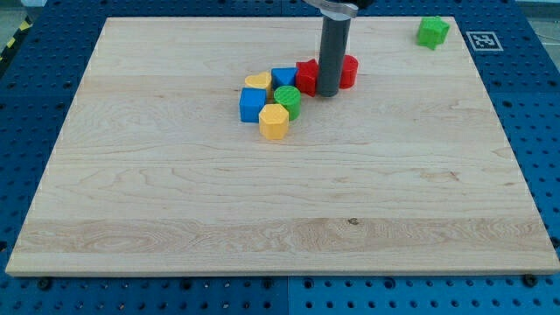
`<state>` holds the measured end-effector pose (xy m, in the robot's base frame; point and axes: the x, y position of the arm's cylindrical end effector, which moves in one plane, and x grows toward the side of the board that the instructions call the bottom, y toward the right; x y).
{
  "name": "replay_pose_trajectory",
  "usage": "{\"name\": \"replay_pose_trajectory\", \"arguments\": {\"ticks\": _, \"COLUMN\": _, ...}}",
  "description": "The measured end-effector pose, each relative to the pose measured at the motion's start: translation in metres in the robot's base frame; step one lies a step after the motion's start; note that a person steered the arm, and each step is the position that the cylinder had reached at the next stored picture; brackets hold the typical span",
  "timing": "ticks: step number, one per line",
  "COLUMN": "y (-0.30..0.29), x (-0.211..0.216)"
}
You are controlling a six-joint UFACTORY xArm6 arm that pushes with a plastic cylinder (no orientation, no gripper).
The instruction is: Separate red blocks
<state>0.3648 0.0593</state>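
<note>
Since there is no gripper, state moot, the tip (327, 93) sits wedged between left red block (306, 76) and right red block (348, 71), likely splitting them on the bench (175, 219).

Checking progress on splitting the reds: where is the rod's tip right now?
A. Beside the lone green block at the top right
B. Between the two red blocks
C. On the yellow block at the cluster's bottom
B: my tip stands between the left red block and the right red block, rod partly hiding both.

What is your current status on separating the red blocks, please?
My tip down between both red blocks. Left red block, right red block flank it. Blue block touching left red.
</note>
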Motion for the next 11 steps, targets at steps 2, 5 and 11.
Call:
{"name": "replay_pose_trajectory", "arguments": {"ticks": 2, "y": 0.007, "x": -0.024}}
{"name": "replay_pose_trajectory", "arguments": {"ticks": 5, "y": 0.036, "x": -0.027}}
{"name": "replay_pose_trajectory", "arguments": {"ticks": 11, "y": 0.091, "x": -0.017}}
